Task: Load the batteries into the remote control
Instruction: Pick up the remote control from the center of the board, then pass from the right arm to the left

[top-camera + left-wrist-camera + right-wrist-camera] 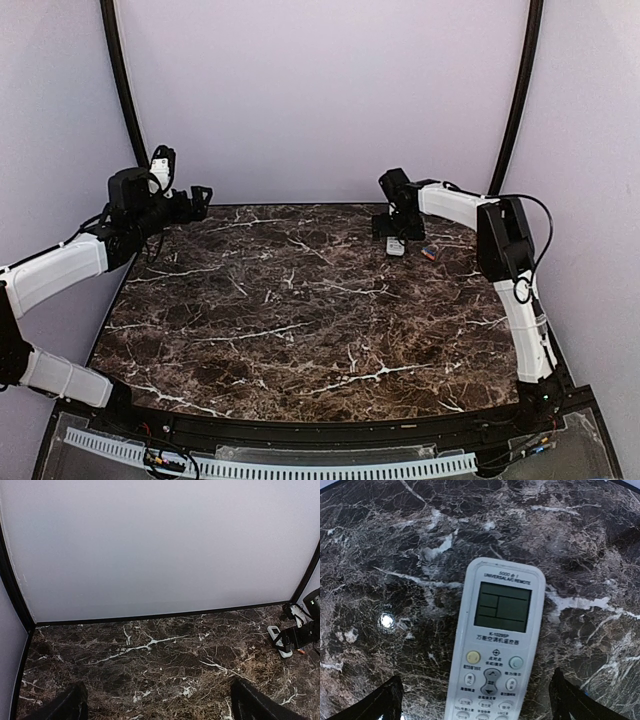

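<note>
The right gripper hangs low over the far right part of the marble-patterned bench, released, its two fingers spread wide. The white remote control lies flat directly beneath it and between those fingers. Dark bench shows on both sides, so neither finger touches the remote control. It lies face up, with its grey screen and rows of buttons showing, the screen end pointing away from the gripper. The orange-red batteries lie on the bench just beside the remote control, outside the gripper's span, on the side toward the right arm's own forearm. Well apart, at the far left corner, the left gripper is held above the bench, also released, its fingers wide apart with nothing between them, facing the pale back wall.
</note>
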You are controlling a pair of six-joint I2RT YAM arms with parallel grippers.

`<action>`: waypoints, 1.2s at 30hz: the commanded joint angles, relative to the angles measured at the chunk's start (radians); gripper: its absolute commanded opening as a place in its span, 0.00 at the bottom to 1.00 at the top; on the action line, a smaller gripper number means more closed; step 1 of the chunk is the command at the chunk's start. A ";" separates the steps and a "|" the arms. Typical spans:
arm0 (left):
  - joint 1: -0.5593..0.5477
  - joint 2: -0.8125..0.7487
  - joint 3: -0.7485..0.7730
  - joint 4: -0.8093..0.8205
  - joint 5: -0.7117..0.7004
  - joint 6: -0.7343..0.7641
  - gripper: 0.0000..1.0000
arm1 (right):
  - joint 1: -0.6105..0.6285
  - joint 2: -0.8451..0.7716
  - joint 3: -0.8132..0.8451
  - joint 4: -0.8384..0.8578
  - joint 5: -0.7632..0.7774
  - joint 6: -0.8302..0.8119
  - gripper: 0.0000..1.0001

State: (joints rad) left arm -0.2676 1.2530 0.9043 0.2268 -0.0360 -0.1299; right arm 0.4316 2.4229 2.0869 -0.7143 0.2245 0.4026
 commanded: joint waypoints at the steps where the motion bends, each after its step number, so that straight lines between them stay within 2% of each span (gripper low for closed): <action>1: -0.009 -0.013 0.009 -0.034 0.048 0.012 0.99 | 0.017 0.049 0.088 -0.105 0.067 0.026 0.99; 7: -0.012 -0.032 -0.008 -0.002 0.073 0.008 0.97 | 0.017 0.076 0.041 -0.092 0.071 0.022 0.93; 9: -0.012 -0.030 -0.008 -0.002 0.072 0.008 0.97 | 0.018 0.072 0.016 -0.076 0.061 0.017 0.84; 15: -0.012 -0.030 -0.019 0.020 0.092 0.028 0.96 | 0.018 0.040 -0.018 -0.041 -0.025 -0.017 0.47; 17: -0.012 -0.029 -0.036 0.046 0.096 0.062 0.93 | 0.018 0.008 -0.044 -0.021 -0.080 -0.043 0.39; 19: -0.019 -0.030 -0.048 0.058 0.095 0.107 0.92 | 0.018 -0.021 -0.066 -0.009 -0.130 -0.071 0.36; 23: -0.093 -0.049 -0.080 0.088 0.140 0.331 0.87 | 0.020 -0.133 -0.137 0.009 -0.323 -0.173 0.29; 25: -0.168 -0.065 -0.116 0.102 0.200 0.524 0.87 | 0.027 -0.198 -0.175 -0.001 -0.422 -0.222 0.27; 28: -0.299 -0.077 -0.162 0.037 0.294 0.920 0.89 | 0.051 -0.297 -0.224 -0.066 -0.604 -0.297 0.26; 32: -0.469 0.002 -0.111 -0.070 0.228 1.173 0.88 | 0.135 -0.419 -0.298 -0.176 -0.716 -0.373 0.25; 36: -0.571 0.077 -0.054 -0.131 0.153 1.359 0.86 | 0.252 -0.503 -0.335 -0.275 -0.738 -0.396 0.25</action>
State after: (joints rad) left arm -0.7658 1.2716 0.7998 0.1974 0.1757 0.9051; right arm 0.5770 1.9789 1.7924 -0.8551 -0.3992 0.0757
